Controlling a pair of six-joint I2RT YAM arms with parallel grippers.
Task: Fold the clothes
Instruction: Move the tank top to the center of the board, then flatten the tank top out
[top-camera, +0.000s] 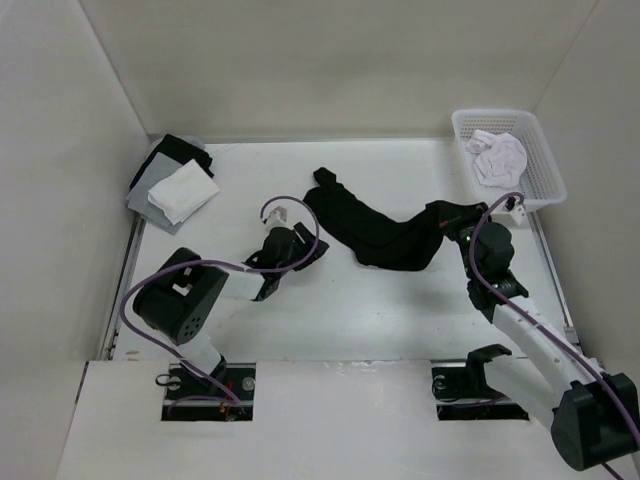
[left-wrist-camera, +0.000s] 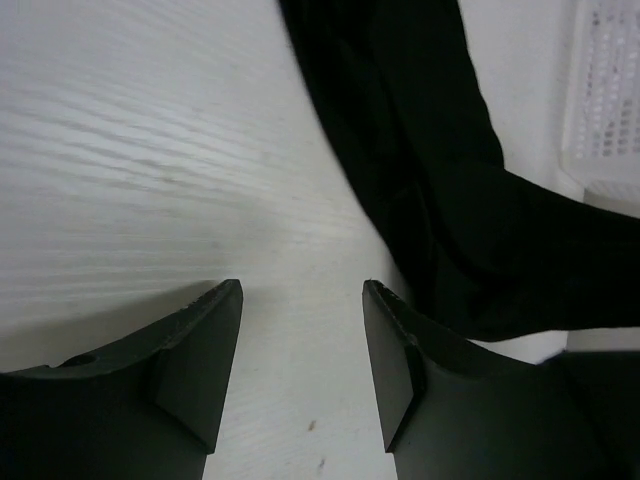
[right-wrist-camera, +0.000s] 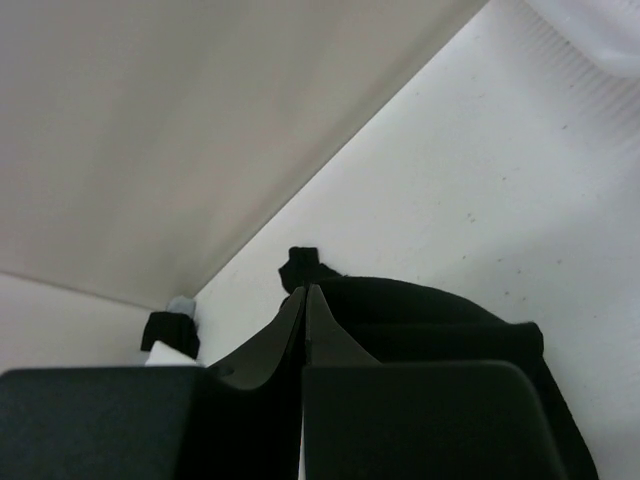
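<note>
Left gripper (left-wrist-camera: 302, 295): jaws partly open, empty, low over the bare table (top-camera: 350, 310) just left of the black shirt (top-camera: 385, 235). Right gripper (top-camera: 455, 222): clamped tight at the shirt's right end, seemingly pinching fabric, though contact is hard to see. Shirt lies bunched in 1 long strip. Beyond its right end is a white basket (top-camera: 548, 165) holding a pale garment (top-camera: 498, 158).

Left tool (left-wrist-camera: 302, 300) partly open; right tool (right-wrist-camera: 305, 300) pinched shut.

In the left wrist view the black shirt (left-wrist-camera: 450, 200) runs off the top and right edges; the white basket (left-wrist-camera: 606, 90) is cut by the right edge; from above, the right gripper (top-camera: 458, 224) merges at its tips with the dark fabric; whether it pinches any cannot be told.
</note>
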